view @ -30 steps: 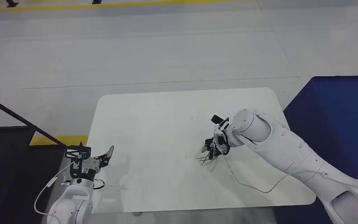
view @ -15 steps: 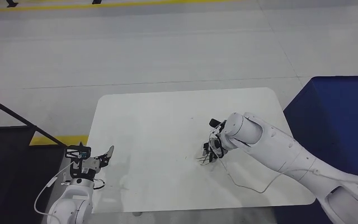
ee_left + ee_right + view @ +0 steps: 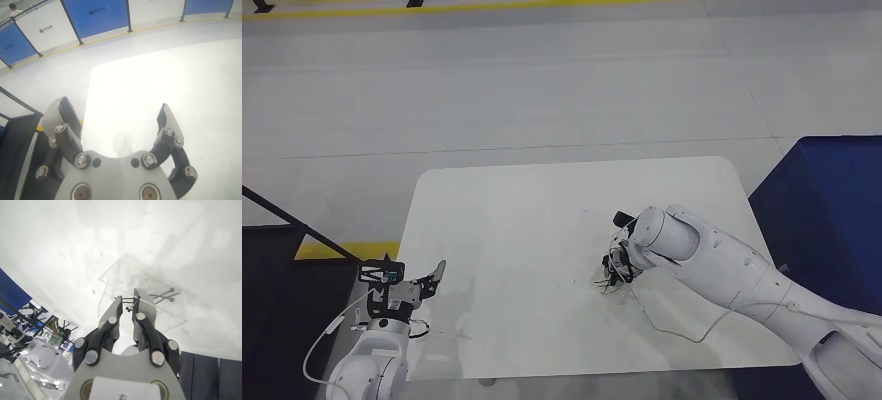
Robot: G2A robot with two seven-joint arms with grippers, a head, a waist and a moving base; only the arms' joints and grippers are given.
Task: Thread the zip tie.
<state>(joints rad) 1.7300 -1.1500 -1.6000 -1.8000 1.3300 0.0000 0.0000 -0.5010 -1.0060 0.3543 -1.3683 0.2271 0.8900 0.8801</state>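
Observation:
Several black zip ties [image 3: 164,295] lie in a small clear plastic stand [image 3: 170,317] on the white table [image 3: 522,220]. My right gripper [image 3: 127,298] is down at the stand, its fingers drawn close with a narrow gap. Two black zip ties span that gap, their heads between the pads. From above, the right gripper [image 3: 614,272] is right of the table's middle, with tie ends [image 3: 600,286] sticking out beside it. My left gripper [image 3: 113,106] stands open with nothing in it, over the table's front left edge [image 3: 432,275].
A thin cable [image 3: 682,330] trails across the table under the right arm. A blue barrier [image 3: 832,190] stands off the table's right side and a dark frame [image 3: 282,220] off its left. Bare white tabletop lies between the two arms.
The right arm has come down a little over the stand, with its gripper staying at the zip ties. The left arm has not moved.

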